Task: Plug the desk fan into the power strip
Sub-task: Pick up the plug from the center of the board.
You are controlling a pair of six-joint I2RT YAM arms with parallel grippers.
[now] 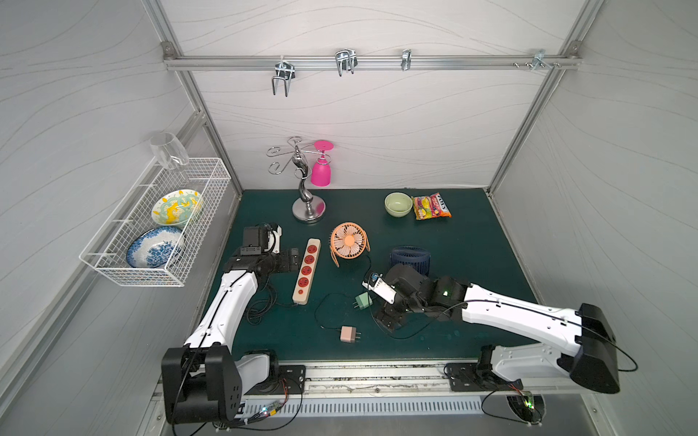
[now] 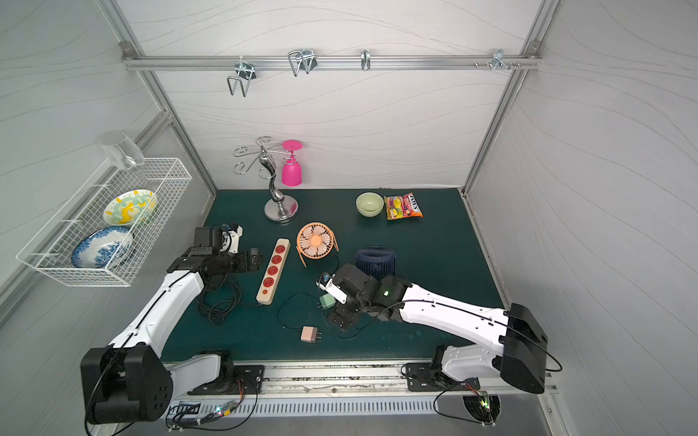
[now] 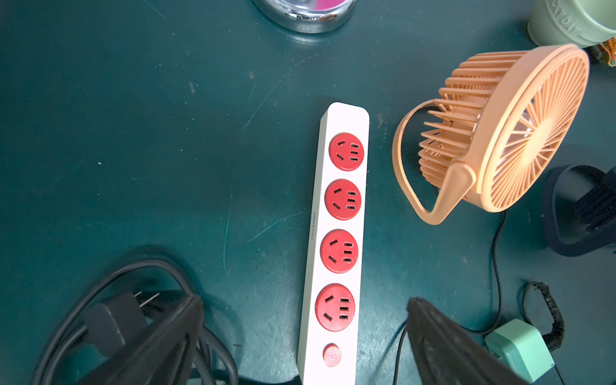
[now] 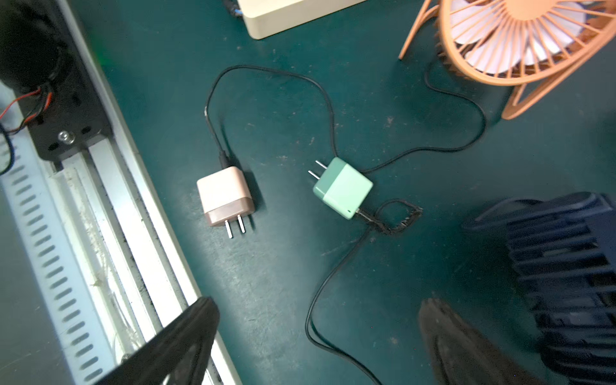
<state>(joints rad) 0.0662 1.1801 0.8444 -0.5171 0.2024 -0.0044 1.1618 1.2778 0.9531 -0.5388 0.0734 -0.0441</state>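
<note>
The power strip [image 1: 306, 270] lies left of centre on the table [image 1: 472, 245], just left of the orange fan [image 1: 348, 241]. The left fingers [image 3: 443, 346] stand wide apart beside it, holding nothing. The right fingers [image 4: 460, 350], equally spread, hover near the green plug [image 1: 363, 301].

The desk [image 1: 472, 245] shows dark teal, the power strip [image 1: 306, 270] cream with red sockets [image 3: 346, 151], alongside a peach-orange fan [image 1: 348, 241], a seemingly navy fan [image 1: 409, 256], a mint-green plug [image 1: 363, 301] and a pale-pink plug [image 1: 347, 334].
</note>
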